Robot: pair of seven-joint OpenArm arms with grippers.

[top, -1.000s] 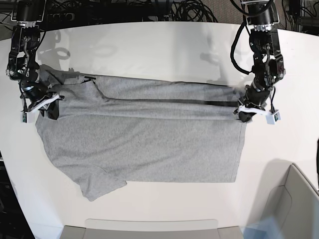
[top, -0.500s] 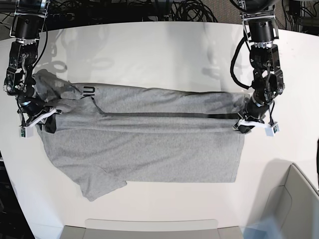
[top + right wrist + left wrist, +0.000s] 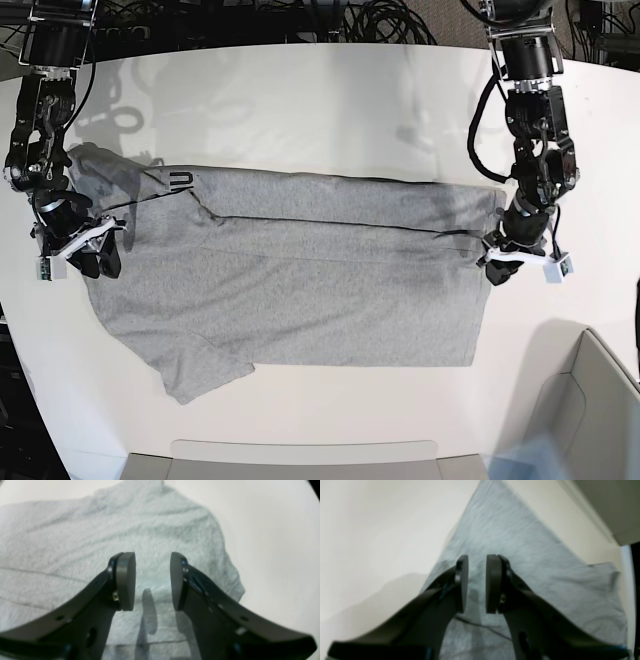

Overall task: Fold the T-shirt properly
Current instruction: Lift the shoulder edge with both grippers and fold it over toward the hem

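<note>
Black and hard, the right gripper (image 3: pixel 153 581) hangs well above the T-shirt (image 3: pixel 300 270) with its two pads (image 3: pixel 126 580) apart and nothing between them, only grey cloth underneath. It sits over the sleeve end of the shirt, close to the rounded edge there. The left gripper (image 3: pixel 477 583) is over the other end of the shirt, by the hem; its pads stand a little way apart too, a narrower gap, and no cloth is pinched between them. The shirt lies flat on the white table (image 3: pixel 330 110), spread long from one gripper to the other. Its far part looks folded over toward the middle, and a bit of black lettering (image 3: pixel 180 181) peeks out near the sleeve end. One sleeve (image 3: pixel 195 370) sticks out at the near edge of the shirt. The cloth looks soft, thin and light, so it will likely flop and wrinkle when lifted and slide a bit on the smooth table. I think the best places to grab are the two ends of the near edge, both layers at once, so the shirt stays straight as it folds.
</note>
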